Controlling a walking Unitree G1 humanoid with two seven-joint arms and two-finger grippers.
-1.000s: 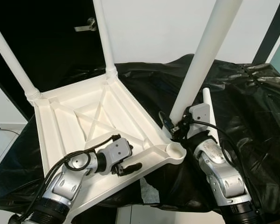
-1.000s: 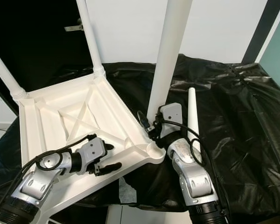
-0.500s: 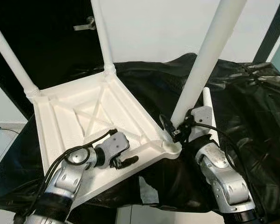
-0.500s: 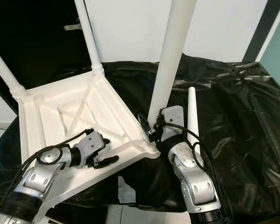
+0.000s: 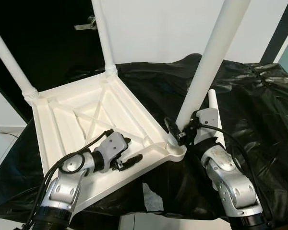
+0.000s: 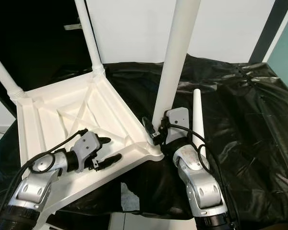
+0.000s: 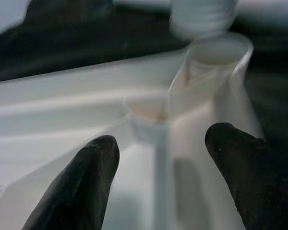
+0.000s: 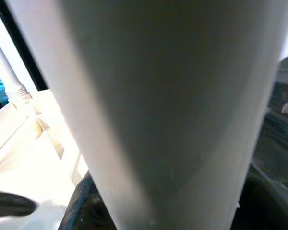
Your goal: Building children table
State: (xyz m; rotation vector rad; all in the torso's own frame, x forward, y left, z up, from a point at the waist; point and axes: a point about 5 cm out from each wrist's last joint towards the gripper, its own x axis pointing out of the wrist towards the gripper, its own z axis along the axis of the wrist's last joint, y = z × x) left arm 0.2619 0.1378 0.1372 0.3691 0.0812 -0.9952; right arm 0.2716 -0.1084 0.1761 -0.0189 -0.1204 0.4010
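Two legs already stand in the upturned tabletop. Right gripper, clamped on third leg, poises it over near-right socket; left gripper, fingers apart, hovers near the near edge.

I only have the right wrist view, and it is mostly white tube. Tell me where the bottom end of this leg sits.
Observer: In the left wrist view, the table leg's threaded end hangs just above the corner socket, not yet in it.
Operator: Give me its tilt.
Observer: From the head camera it looks tilted, top toward the robot's right, with the right gripper shut on it low down.
Operator: Report the left gripper.
Observer: The left gripper hovers open above the underside of the upturned table, pointing toward that socket.
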